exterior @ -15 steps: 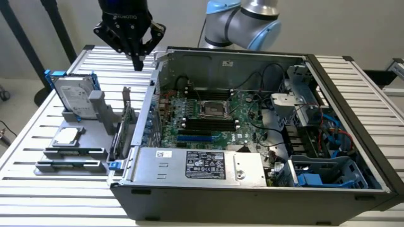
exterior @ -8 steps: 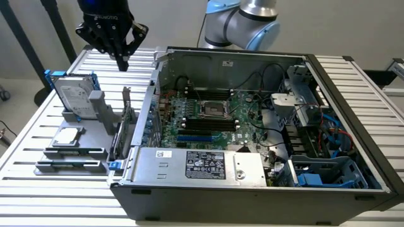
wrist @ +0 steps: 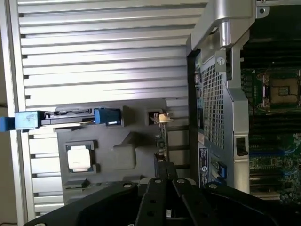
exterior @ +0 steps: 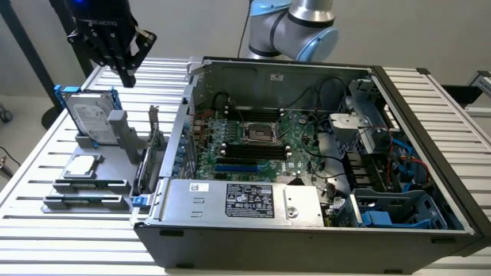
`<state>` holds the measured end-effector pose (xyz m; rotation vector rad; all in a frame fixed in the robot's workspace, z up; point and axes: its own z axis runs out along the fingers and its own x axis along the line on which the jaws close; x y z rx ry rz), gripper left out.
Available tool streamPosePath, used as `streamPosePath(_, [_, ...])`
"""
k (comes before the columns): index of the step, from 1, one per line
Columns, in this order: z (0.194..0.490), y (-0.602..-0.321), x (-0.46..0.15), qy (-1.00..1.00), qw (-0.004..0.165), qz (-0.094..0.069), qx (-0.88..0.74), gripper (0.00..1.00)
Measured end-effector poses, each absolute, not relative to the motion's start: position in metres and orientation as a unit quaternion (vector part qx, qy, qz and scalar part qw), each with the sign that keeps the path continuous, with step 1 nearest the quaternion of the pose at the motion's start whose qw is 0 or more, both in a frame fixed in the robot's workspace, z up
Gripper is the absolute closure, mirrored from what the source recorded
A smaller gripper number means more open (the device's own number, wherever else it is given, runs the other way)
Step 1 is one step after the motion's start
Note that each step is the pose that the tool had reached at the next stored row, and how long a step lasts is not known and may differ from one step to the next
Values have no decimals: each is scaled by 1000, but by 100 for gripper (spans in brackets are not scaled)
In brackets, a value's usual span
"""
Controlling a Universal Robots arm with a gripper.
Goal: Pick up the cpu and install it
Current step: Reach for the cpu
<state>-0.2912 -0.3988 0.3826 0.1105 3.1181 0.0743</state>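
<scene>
**Approach stage, before the pick.** The hand (exterior: 127, 79) hung closed and empty above the far corner of the bench (exterior: 31, 172), off to one side of the hard drive (exterior: 91, 118) in its blue frame. The cpu (exterior: 82, 165) lay flat and untouched in its recess on the grey parts holder (exterior: 123, 129), nearer the camera than the drive and well apart from the fingertips. In the wrist view the same chip (wrist: 78, 157) showed pale in its square pocket, off to one side of the closed hand (wrist: 165, 176).

The task appeared barely begun. A pick would call for the fingers to part and for the hand to be centred over the chip, which offered only thin edges to grip.

The empty socket (exterior: 259, 133) sat in the middle of the motherboard inside the open computer case (exterior: 307, 241). The case wall and an upright card (exterior: 146, 164) stood between holder and socket. Memory sticks (exterior: 91, 185) lay just beside the cpu.
</scene>
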Motion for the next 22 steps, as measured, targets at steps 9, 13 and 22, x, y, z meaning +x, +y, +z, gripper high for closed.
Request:
streamPosePath(9, [376, -399, -332, 999, 10, 23, 35, 89])
streamPosePath(13, [372, -399, -350, 999, 10, 22, 35, 89])
streamPosePath(22, [365, -399, -390, 999, 10, 19, 35, 89])
